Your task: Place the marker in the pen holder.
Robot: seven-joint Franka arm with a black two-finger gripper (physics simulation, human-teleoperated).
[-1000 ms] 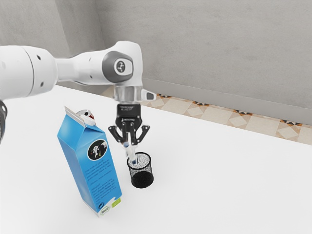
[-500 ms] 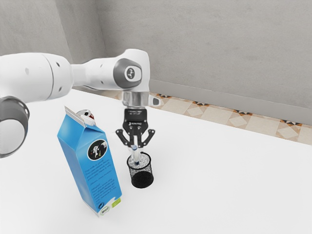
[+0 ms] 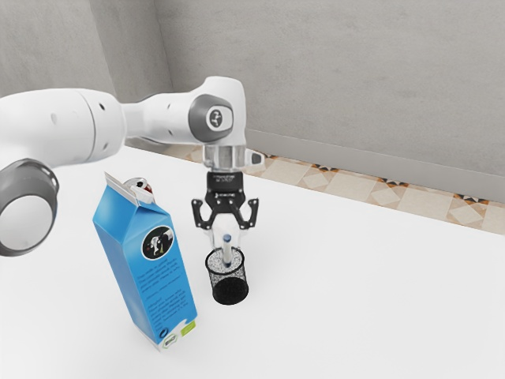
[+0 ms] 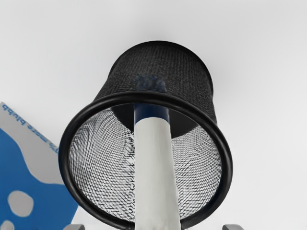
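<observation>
Exterior view: your gripper (image 3: 226,231) is hanging directly over the mesh pen holder (image 3: 230,286), and its fingers are standing wide apart, clamping nothing. Between them, the marker (image 3: 227,251) is standing close to upright, its upper end poking up above the holder's rim and its lower part reaching down inside. In the wrist view, you are looking down into the holder's mouth along the pale barrel, and its dark blue end is showing through the black mesh wall. You are not getting enough there to tell whether that end is touching the holder's bottom.

Taking the holder as the centre of a clock laid over the exterior view, your blue carton (image 3: 150,276) is sitting near it at nine o'clock, tilting in that picture, with a can (image 3: 140,185) partly hiding behind its top at about half past ten. Your white arm (image 3: 71,130) is coming in from around ten o'clock. Past the edge of the white table (image 3: 355,300), patterned floor tiles (image 3: 355,185) are showing toward two o'clock.
</observation>
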